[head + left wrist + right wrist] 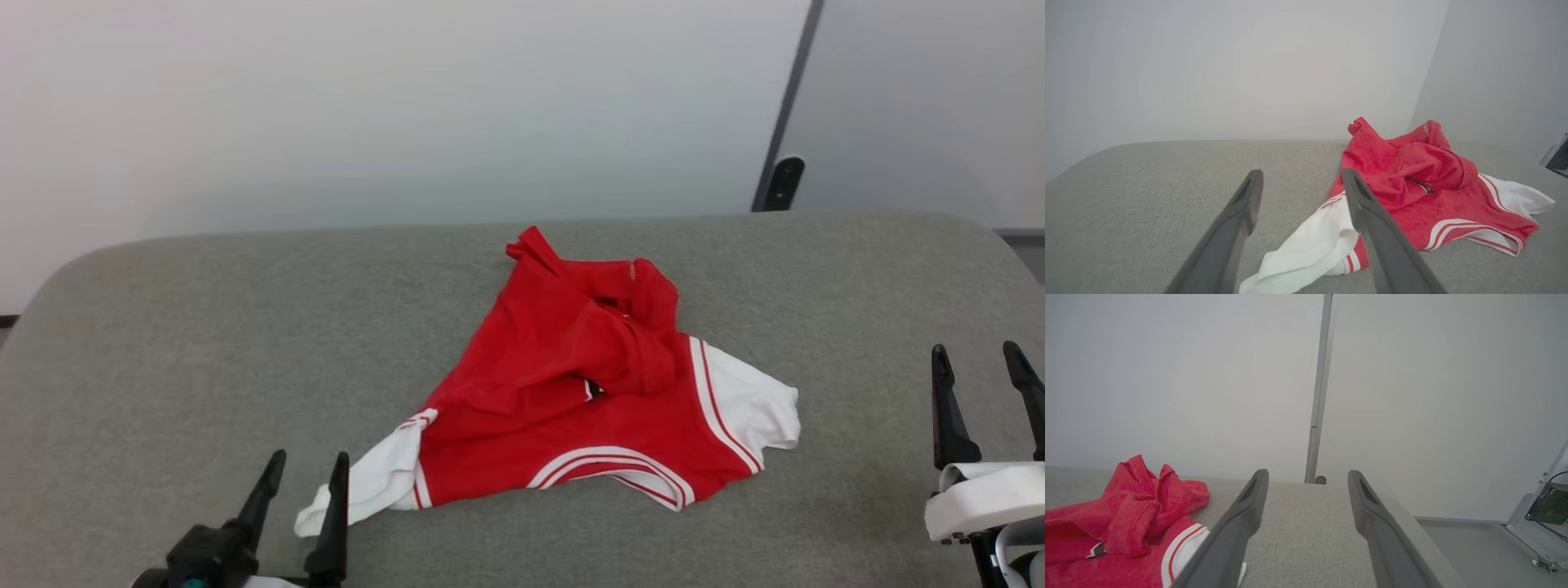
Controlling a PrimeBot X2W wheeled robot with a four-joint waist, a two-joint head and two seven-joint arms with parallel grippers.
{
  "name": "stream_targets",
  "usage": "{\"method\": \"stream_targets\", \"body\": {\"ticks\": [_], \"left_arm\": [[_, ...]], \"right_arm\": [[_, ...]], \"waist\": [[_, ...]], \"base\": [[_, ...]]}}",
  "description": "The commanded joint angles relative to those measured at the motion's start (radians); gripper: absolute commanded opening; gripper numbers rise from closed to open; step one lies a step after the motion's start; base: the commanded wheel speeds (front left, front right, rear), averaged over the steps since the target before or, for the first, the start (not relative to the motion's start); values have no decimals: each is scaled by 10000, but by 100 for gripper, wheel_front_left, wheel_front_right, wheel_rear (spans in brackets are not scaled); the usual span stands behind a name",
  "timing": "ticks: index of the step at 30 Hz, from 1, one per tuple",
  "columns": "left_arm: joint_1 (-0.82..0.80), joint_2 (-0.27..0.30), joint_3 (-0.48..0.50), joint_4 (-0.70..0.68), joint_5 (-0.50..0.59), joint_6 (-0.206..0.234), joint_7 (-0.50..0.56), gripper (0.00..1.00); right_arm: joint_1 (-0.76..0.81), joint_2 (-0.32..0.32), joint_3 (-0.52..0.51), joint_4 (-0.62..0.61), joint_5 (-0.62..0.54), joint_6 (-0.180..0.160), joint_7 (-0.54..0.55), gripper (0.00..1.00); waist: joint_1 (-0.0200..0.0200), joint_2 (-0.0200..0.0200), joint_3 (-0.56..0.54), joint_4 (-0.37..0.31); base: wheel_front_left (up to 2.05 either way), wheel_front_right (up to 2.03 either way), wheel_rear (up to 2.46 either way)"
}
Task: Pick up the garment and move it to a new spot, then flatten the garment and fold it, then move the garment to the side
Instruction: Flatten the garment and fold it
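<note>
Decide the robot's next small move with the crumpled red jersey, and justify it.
Probably ease the open left hand forward onto the white sleeve right by it: the garment lies crumpled and unheld, and that hand is nearest.

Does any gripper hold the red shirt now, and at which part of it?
Nothing is held. The left gripper and the right gripper both stand open, and the garment lies crumpled on the grey surface.
</note>
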Motion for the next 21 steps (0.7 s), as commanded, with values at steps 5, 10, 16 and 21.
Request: {"method": "stream_targets", "body": {"ticks": [5, 10, 16, 21], "left_arm": [[-136, 107, -237, 317, 113, 5, 1, 100], [-290, 611, -881, 1147, -285, 7, 1, 100], [-1063, 1593, -2024, 2063, -1990, 5, 646, 100], [-1860, 2771, -3166, 2198, -3780, 5, 2346, 100]], "right_arm": [[157, 150, 11, -137, -84, -14, -10, 100], [159, 159, 76, -40, -80, -14, -8, 100], [52, 217, 156, 72, -92, -14, -10, 100], [-144, 211, 253, 199, -4, -14, -10, 100]], "waist": [[0, 0, 176, -291], [0, 0, 164, -287], [0, 0, 187, -288], [0, 0, 271, -349]], "base": [[0, 0, 0], [0, 0, 0], [0, 0, 0], [0, 0, 0]]}}
